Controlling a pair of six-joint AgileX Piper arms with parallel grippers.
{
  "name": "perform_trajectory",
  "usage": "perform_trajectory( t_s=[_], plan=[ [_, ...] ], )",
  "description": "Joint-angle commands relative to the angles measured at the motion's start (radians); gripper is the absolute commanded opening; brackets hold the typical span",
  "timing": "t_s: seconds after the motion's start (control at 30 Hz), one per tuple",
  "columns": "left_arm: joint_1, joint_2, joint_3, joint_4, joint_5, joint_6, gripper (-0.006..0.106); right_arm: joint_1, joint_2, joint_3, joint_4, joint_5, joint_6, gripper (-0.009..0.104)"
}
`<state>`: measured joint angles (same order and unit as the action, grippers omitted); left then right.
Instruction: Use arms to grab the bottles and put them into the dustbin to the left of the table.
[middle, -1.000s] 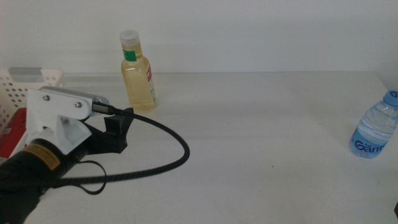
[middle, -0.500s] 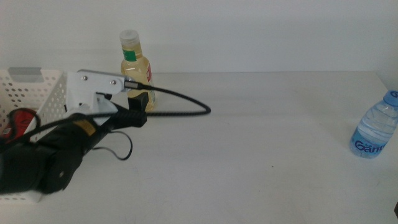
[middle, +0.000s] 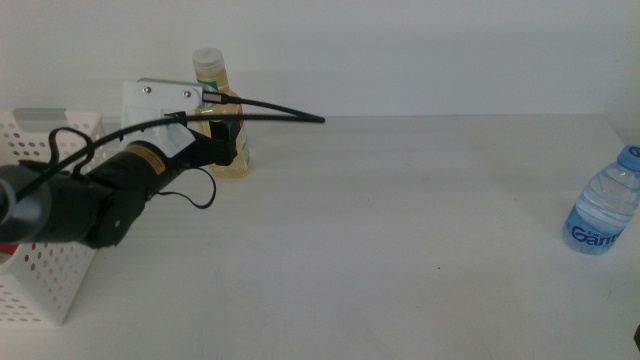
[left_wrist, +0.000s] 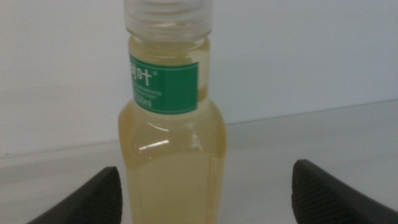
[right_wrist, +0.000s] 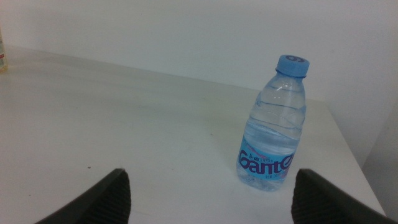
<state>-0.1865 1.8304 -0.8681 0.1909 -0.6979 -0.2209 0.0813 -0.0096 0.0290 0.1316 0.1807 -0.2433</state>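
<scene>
A clear bottle of yellow liquid (middle: 209, 88) with a white cap and green neck label stands upright at the back left of the table (middle: 400, 220). My left gripper (middle: 226, 148) is right in front of it. In the left wrist view this bottle (left_wrist: 171, 143) fills the middle, and the left gripper (left_wrist: 206, 169) is open, one jaw on each side and apart from the bottle. At the table's right edge stands a small water bottle (middle: 603, 212) with a blue cap. The right gripper (right_wrist: 211, 177) is open, facing the water bottle (right_wrist: 273, 130) from a distance.
The white perforated dustbin (middle: 45, 275) sits at the left edge, below my left arm; something red shows through the holes in its wall. A black cable (middle: 270, 112) arcs from the left wrist over the table. A white wall runs behind the table.
My left arm has swung from over the dustbin toward the back and right. Its gripper now stands at the yellow bottle. The water bottle has not moved.
</scene>
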Motion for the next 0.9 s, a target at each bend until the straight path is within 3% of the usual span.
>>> perform_trajectory(
  t_s=[0.0, 0.1, 0.87],
  plan=[
    [0.017, -0.022, -0.057, 0.046, -0.053, -0.061, 0.089, -0.005, -0.028, -0.009, -0.008, -0.07, -0.015, 0.068],
    [0.023, 0.007, -0.096, 0.083, -0.045, -0.077, 0.089, -0.005, -0.028, -0.009, -0.008, -0.07, -0.015, 0.068],
    [0.023, 0.203, -0.292, 0.074, -0.05, -0.037, 0.089, -0.005, -0.028, -0.009, -0.008, -0.07, -0.015, 0.068]
  ],
)
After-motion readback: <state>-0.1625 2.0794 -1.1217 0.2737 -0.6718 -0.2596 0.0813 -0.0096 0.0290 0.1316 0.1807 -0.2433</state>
